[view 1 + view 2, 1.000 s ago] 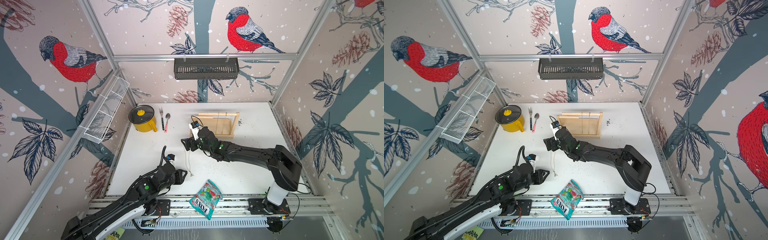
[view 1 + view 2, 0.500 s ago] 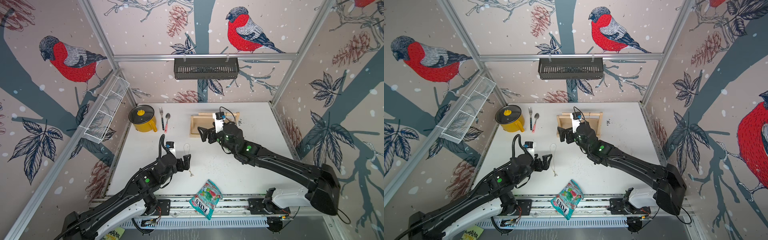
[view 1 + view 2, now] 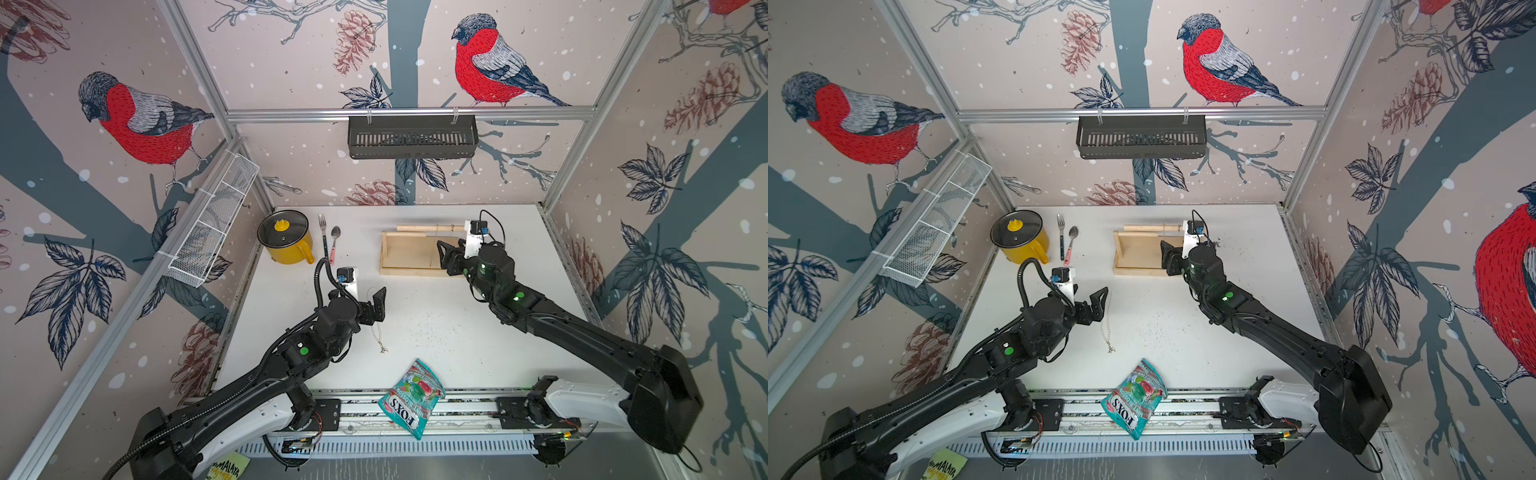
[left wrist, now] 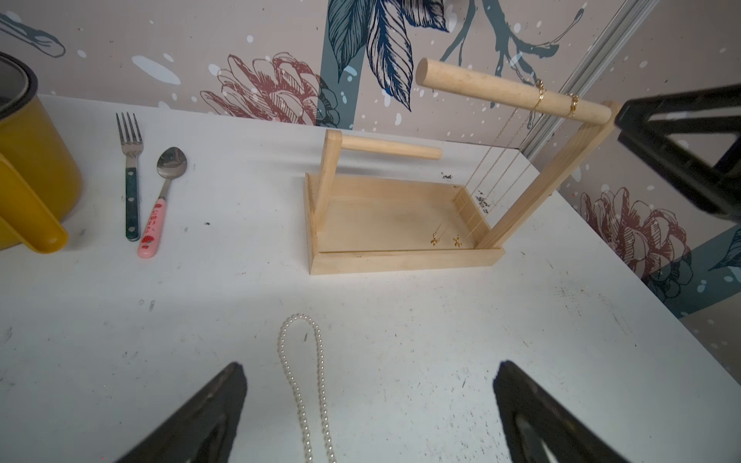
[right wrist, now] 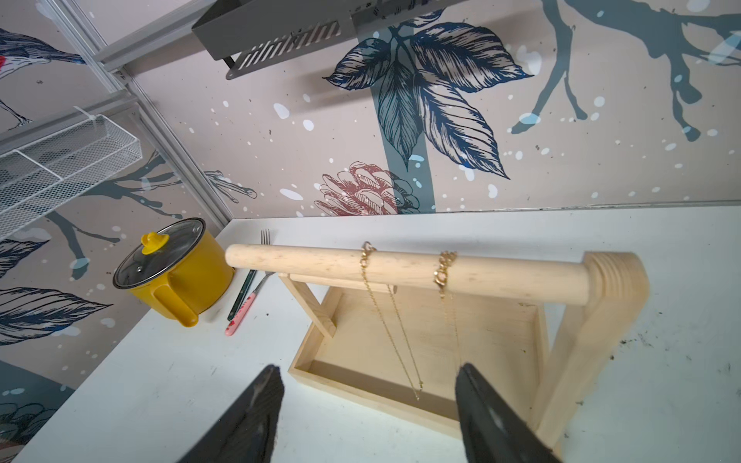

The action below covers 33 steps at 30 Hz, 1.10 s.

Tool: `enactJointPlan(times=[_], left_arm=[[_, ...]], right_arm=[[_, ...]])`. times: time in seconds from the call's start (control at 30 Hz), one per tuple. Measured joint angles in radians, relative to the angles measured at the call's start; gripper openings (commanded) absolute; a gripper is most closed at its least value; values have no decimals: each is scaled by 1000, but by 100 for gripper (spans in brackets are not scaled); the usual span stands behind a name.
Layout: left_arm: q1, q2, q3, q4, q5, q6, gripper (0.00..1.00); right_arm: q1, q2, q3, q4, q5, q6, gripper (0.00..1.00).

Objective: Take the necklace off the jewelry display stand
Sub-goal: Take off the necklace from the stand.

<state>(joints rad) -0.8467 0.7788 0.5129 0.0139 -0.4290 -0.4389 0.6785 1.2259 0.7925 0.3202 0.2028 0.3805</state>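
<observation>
The step in hand looks like the reach for the next piece. A pearl necklace [image 4: 297, 317] already lies loose on the tabletop [image 3: 457, 332], just below and between the fingers of the left hand [image 4: 371, 365]. That hand is spread wide and pinches nothing.

The right hand [image 5: 369, 368] is also spread and empty. It faces the jewelry display stand [image 4: 401, 260] from close by. Straight ahead of it and above its fingertips runs the dowel bar [image 5: 320, 262]. Two gold necklaces [image 5: 442, 272] are looped over the bar, towards the post end. Their chains hang down into the tray. They are very fine, so I cannot tell whether either thread already sits between the fingers or hangs just beyond them.

The next move probably calls for a light pinch on one chain below the bar. The loop would then have to slide along the bar to its free end, away from the post, without dragging the second chain or tipping the stand.

The tabletop is white, scuffed and speckled with dark crumbs. Beyond the left hand stand a yellow pot [image 4: 28, 168], a fork [image 4: 130, 160] and a spoon [image 4: 170, 168]. A sweets packet [image 3: 411, 397] lies behind both hands at the front rail. The walls carry a bullfinch-and-pinecone print, with a black rack [image 3: 411, 137] and a wire basket [image 3: 212, 224] hung on them.
</observation>
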Motion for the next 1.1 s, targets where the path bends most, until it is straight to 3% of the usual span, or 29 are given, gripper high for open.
enactJointPlan(times=[0.2,0.43,0.77,1.1], left_arm=[[2,8,-6,56,-60,29,96],[6,-33,-22,71,-137,55,96],[34,-114,-109,138,-203,50,96],[54,-38,-97,142,-174,17,96]], right_arm=[[-8,60,-28,135,-100,-14,62],[-8,163,35,161,-123,-10,59],[-7,258,89,175,-88,-17,56],[-10,312,108,176,1,-54,54]])
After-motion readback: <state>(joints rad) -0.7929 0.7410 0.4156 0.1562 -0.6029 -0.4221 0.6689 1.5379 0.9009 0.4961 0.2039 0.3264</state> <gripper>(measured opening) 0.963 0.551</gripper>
